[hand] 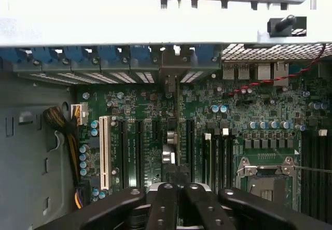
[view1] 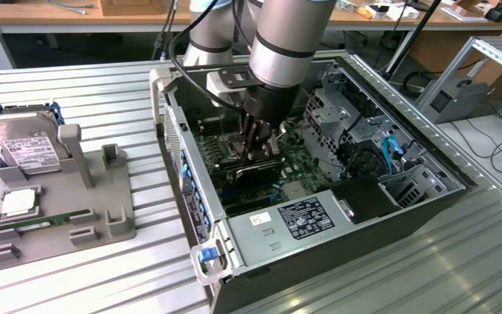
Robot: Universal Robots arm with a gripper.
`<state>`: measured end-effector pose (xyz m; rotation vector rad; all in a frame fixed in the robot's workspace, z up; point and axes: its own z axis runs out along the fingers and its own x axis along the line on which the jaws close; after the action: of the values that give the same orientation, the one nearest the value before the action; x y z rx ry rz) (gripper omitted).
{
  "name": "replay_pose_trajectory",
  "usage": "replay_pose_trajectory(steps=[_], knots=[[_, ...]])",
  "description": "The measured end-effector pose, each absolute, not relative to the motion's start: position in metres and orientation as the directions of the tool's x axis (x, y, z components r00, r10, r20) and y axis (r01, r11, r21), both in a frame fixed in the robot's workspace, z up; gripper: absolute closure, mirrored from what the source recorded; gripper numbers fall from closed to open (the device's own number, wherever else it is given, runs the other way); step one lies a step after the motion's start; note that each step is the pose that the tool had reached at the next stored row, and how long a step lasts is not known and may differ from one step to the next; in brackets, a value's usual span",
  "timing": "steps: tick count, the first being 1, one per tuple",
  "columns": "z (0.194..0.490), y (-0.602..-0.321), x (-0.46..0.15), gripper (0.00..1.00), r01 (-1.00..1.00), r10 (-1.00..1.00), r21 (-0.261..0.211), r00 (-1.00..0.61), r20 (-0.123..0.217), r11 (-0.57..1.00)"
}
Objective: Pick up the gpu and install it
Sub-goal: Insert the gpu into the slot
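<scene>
The gpu (view1: 256,173) is a dark card standing on edge in the motherboard's slots inside the open computer case (view1: 425,140). In the wrist view the gpu (hand: 177,137) shows edge-on as a thin line, with its silver bracket (hand: 174,64) at the case's rear slot openings. My gripper (view1: 261,154) reaches down into the case, directly over the card's top edge. In the wrist view the gripper (hand: 179,201) has its black fingers (hand: 199,209) drawn together, and the card's edge runs in beneath them. I cannot tell whether the tips pinch the card or only rest on it.
A grey parts holder (view1: 102,226) at the exterior view's left carries a hard drive (view1: 26,149), a processor (view1: 17,203) and a green memory stick (view1: 46,221). Drive cages (view1: 338,114) and blue cables (view1: 389,154) crowd the case beside the arm. The ribbed metal table (view1: 85,82) surrounds it.
</scene>
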<state>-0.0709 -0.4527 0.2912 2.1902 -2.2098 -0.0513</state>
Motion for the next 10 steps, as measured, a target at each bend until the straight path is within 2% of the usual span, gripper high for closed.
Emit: replay_pose_trajectory(steps=[4,10], knots=[[0.295,-0.453,-0.058,0.89,-0.999,-1.000,0.046,-0.008,-0.002,0.008],[0.319,-0.453,-0.055,0.89,-0.999,-1.000,0.046,-0.008,-0.005,0.008]])
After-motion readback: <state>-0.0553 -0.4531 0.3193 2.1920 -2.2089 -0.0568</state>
